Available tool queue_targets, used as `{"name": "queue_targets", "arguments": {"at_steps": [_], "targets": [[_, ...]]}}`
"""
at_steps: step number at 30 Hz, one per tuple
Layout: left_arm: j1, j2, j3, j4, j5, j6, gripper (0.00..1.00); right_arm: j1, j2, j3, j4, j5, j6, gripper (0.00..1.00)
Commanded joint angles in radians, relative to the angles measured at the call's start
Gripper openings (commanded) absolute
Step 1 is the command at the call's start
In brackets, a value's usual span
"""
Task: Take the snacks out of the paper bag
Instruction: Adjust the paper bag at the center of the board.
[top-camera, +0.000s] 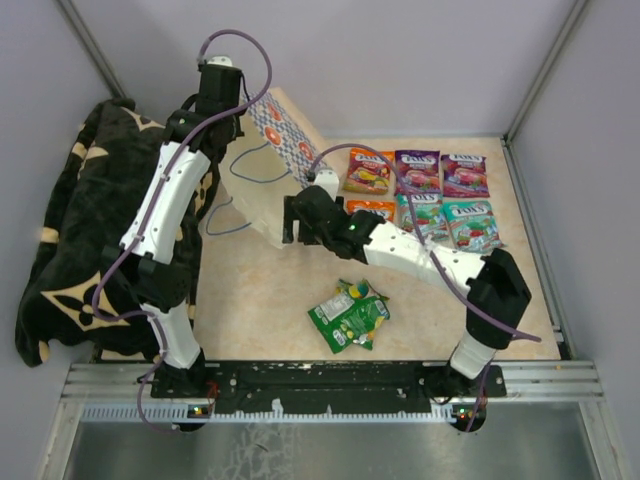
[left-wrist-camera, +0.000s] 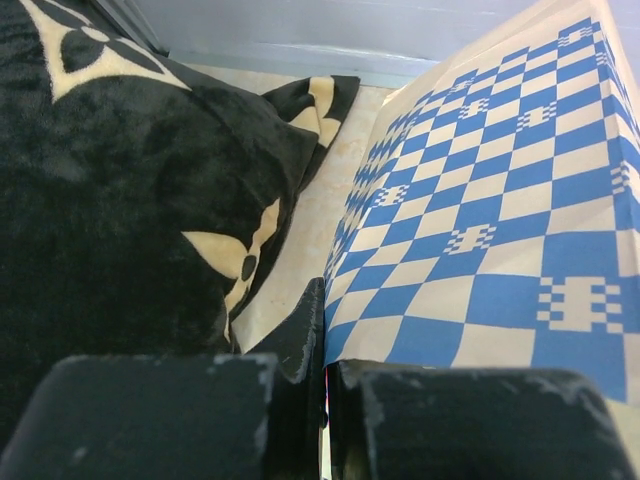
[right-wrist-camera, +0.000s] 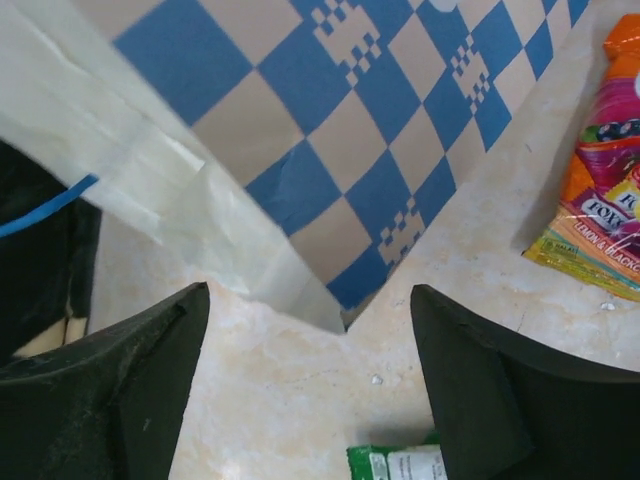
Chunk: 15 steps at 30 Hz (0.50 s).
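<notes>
The paper bag is held tilted above the table's back left. My left gripper is shut on its edge; the left wrist view shows both fingers pinched on the blue-white checkered band. My right gripper is open and empty at the bag's lower end, its jaws on either side of a bag corner well above the table. Several snacks lie in two rows at the back right. A pile of green and yellow snacks lies at front centre.
The black floral blanket is heaped along the left edge, also in the left wrist view. Blue string handles hang loose under the bag. An orange-pink packet and a green packet's edge show near my right gripper.
</notes>
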Motion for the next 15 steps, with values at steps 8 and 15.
{"name": "queue_targets", "arguments": {"at_steps": [8, 15], "targets": [[0.027, 0.002, 0.028, -0.045, -0.025, 0.022, 0.00, -0.048, 0.084, 0.083, 0.056, 0.249, 0.063, 0.00], [0.058, -0.041, 0.018, -0.064, -0.006, 0.054, 0.00, -0.139, 0.038, 0.303, -0.111, 0.077, -0.094, 0.00]]}}
